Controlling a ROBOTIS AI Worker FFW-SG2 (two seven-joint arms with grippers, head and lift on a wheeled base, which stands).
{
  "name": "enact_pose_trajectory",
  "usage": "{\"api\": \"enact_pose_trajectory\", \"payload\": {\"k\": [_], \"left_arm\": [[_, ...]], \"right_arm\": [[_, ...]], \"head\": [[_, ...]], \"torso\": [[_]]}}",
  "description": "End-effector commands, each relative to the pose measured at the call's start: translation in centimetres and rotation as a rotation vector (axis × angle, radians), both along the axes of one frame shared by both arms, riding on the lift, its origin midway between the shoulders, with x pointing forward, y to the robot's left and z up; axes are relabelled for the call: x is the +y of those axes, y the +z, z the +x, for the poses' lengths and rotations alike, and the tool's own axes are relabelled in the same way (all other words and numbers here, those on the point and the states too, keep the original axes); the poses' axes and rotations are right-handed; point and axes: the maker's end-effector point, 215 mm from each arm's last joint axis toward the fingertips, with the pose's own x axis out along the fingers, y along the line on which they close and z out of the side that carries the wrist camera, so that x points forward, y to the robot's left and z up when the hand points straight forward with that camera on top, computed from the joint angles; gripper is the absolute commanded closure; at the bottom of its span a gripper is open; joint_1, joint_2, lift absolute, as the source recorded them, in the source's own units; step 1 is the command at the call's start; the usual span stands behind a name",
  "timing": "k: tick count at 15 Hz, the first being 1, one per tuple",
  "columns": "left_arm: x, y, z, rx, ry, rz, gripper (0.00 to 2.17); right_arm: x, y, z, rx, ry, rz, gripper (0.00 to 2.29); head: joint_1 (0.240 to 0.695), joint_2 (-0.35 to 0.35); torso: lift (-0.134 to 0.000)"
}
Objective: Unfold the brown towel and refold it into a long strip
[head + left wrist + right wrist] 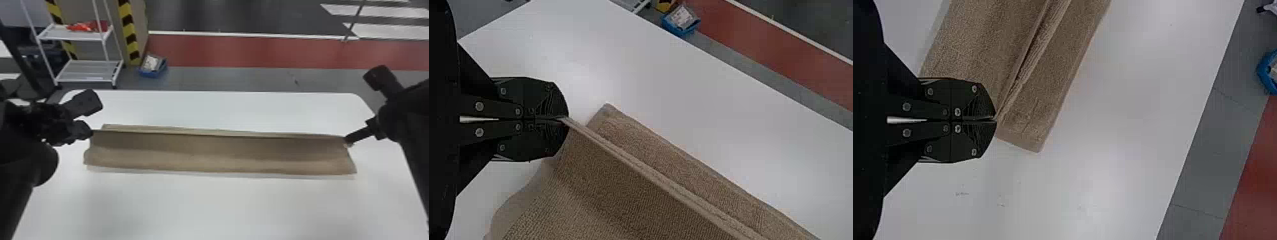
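Note:
The brown towel (220,153) lies as a long strip across the table, its upper edge raised in a ridge between both grippers, with another layer behind it. At the ridge's left end is my left gripper (91,131), and at its right end my right gripper (347,142). In the left wrist view, the left gripper (565,119) is shut on a corner of the towel (629,175). The right gripper (995,119) in its wrist view is shut on the towel's (1053,80) other raised corner. Part of the towel rests on the tabletop.
The white table (210,207) extends in front of and behind the towel. Beyond its far edge stand a white shelf rack (86,71) at the left and a blue bin (153,67) on the floor.

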Motion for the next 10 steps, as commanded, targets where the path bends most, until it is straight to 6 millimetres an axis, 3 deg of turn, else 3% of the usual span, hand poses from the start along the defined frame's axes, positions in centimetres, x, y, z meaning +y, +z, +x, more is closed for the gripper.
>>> {"api": "enact_pose_trajectory", "payload": {"k": [1,10], "left_arm": [[0.0,-0.6,0.1,0.014,0.000,0.007,2.10],[0.7,-0.7,0.0,0.017,0.005,0.025,2.10]], "right_arm": [[0.3,-0.4,0.2,0.021,0.014,-0.008,2.01],[1.2,0.1,1.3,0.019,0.031,-0.019,2.01]], "head": [[0.695,-0.058],[0.695,-0.045]], "torso": [[-0.123],[-0.123]]}}
